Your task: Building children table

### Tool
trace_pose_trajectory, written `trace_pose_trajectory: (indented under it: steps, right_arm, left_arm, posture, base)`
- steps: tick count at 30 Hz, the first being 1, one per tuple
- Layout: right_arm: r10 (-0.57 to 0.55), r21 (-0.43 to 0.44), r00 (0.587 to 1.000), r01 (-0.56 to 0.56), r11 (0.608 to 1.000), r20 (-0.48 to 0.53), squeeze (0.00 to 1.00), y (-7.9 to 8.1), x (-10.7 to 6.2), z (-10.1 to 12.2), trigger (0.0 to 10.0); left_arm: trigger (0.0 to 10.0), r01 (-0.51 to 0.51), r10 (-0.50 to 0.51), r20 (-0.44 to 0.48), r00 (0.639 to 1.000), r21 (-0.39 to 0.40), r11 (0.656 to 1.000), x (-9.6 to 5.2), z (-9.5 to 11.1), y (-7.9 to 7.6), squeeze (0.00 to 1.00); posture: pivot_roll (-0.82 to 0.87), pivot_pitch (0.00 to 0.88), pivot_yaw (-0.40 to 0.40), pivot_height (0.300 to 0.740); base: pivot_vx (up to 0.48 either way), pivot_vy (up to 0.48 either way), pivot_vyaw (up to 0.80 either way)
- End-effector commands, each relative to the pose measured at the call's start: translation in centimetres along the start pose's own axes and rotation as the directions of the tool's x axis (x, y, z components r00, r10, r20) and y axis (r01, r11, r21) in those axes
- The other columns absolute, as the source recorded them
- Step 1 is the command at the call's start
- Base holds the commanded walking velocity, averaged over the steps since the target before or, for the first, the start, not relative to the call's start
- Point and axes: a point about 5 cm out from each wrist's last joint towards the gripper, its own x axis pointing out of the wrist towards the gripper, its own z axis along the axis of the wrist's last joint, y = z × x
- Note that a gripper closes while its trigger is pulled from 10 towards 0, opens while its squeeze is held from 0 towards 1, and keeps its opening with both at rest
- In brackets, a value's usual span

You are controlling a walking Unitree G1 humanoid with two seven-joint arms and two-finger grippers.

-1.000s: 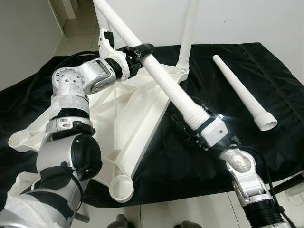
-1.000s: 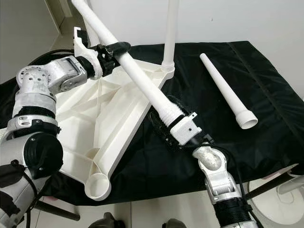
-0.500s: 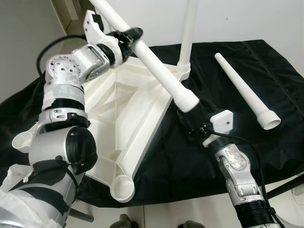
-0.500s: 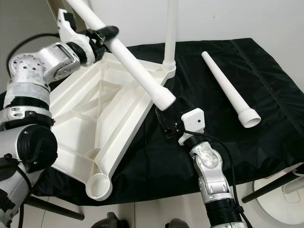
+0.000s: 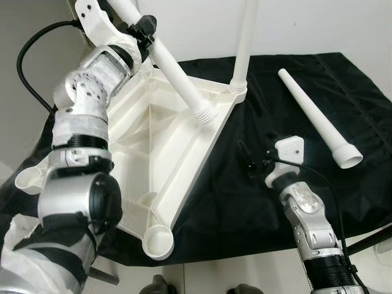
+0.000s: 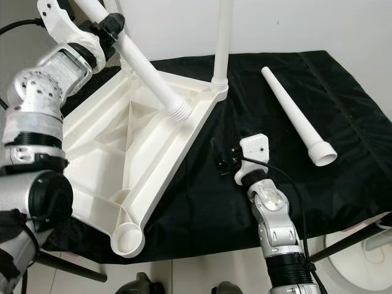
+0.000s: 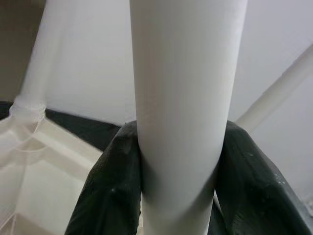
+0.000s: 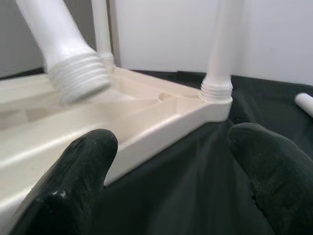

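my left pincer [image 5: 142,29] grips the long white plastic leg [image 5: 174,78] at mid-shaft, its threaded end above the upturned white plastic tabletop [image 5: 160,160] lying on the black cloth [image 5: 245,202]. my right pincer [image 5: 250,161] is wide, empty. the leg seems light, stiff, smooth; hold firmly.

A black cloth [image 5: 343,202] is spread over a table, wrinkled toward its right edge. A plain white wall [image 5: 318,24] is seen behind its far edge. Pale tiled floor [image 5: 245,269] is visible along the near edge, with a grey wall [image 5: 24,79] at left.
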Motion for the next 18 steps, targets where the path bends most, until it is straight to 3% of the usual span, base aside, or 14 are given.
trace_pose_trajectory:
  steps: [1, 5, 11, 18]
  right_arm:
    - [0.006, 0.003, 1.0, -0.006, 1.0, 0.006, 0.0, 0.7, 0.7, 0.8, 10.0]
    - [-0.013, -0.041, 1.0, 0.013, 0.999, 0.0, 0.0, 0.8, 1.4, 1.2, 10.0]
    - [-0.022, -0.098, 1.0, 0.022, 0.995, -0.003, 0.0, 1.1, 3.2, 2.1, 10.0]
    - [-0.019, -0.114, 1.0, 0.019, 0.993, -0.002, 0.0, 1.3, 4.0, 2.5, 10.0]
  left_arm:
    - [10.0, 0.08, -0.085, 0.062, 0.994, 0.084, 0.993, -0.3, 0.5, -1.5, 0.0]
    - [10.0, 0.103, -0.116, 0.08, 0.99, 0.14, 0.985, -0.5, 0.1, -2.6, 0.0]
    - [10.0, 0.139, -0.182, 0.127, 0.975, 0.29, 0.947, -0.8, -0.7, -6.1, 0.0]
    - [10.0, 0.157, -0.211, 0.116, 0.971, 0.36, 0.92, -0.8, -1.5, -7.6, 0.0]
  posture:
    - [-0.14, 0.0, 0.061, 0.74]
    - [-0.13, 0.0, 0.043, 0.74]
    - [-0.1, 0.0, 0.017, 0.74]
    - [-0.09, 0.0, 0.001, 0.74]
  base:
    - [0.0, 0.0, 0.0]
    - [0.0, 0.0, 0.0]
    - [0.0, 0.0, 0.0]
    - [0.0, 0.0, 0.0]
